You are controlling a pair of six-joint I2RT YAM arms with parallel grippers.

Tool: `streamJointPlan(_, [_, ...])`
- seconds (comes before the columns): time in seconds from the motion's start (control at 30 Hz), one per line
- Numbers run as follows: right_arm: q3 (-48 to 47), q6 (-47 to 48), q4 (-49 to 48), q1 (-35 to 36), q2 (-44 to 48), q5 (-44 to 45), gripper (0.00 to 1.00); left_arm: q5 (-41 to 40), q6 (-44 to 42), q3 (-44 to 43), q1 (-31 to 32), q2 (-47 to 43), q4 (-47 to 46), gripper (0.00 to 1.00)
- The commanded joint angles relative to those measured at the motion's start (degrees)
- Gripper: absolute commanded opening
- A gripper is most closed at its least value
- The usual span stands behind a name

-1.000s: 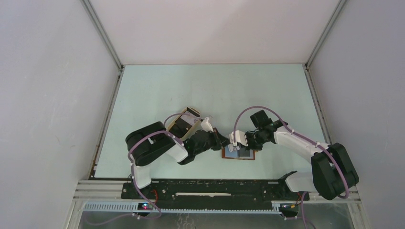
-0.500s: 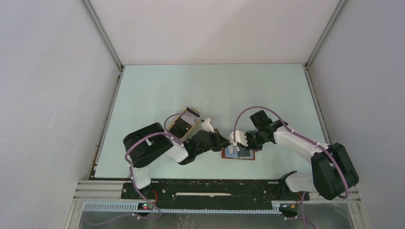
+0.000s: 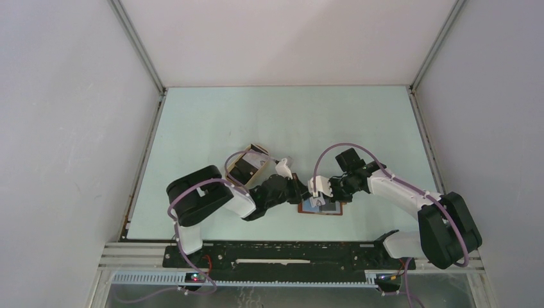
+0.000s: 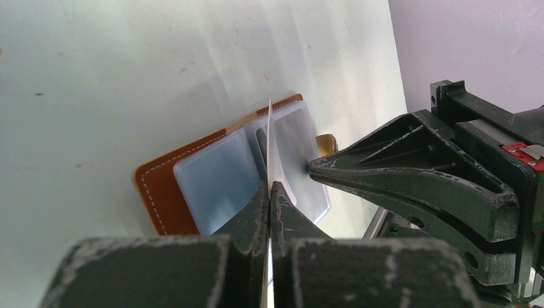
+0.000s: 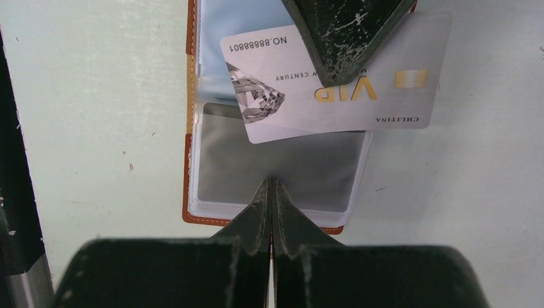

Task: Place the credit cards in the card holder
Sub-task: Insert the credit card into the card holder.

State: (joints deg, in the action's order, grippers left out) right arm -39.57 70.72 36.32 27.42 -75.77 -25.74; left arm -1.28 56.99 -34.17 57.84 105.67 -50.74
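The card holder (image 5: 279, 163) lies open near the front edge of the pale-green bench (image 3: 289, 122) (white walls (image 3: 70, 128) around). The left claw (image 4: 269, 192), reaching inward, clamps a white card (image 5: 333, 96) edge-up over it; the right claw (image 5: 271, 186), tips together, points at it.

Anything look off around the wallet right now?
Yes. The card pinched in the left gripper sits crooked over the open wallet: in the right wrist view it is tilted against the sleeve edges and overhangs one wallet side. The right gripper, shut, has its tip on the clear sleeve.
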Motion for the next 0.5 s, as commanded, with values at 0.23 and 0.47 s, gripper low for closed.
streamJointPlan(0.23, [0.11, 1.0, 2.97, 0.53, -1.49, 0.78, 0.0, 0.84, 0.83, -0.51, 1.73, 0.9, 2.66, 0.0])
streamJointPlan(0.47, [0.14, 1.01, 2.98, 0.66, -1.49, 0.78, 0.0, 0.71, 1.99, 0.83, 2.18, 0.68, 2.66, 0.0])
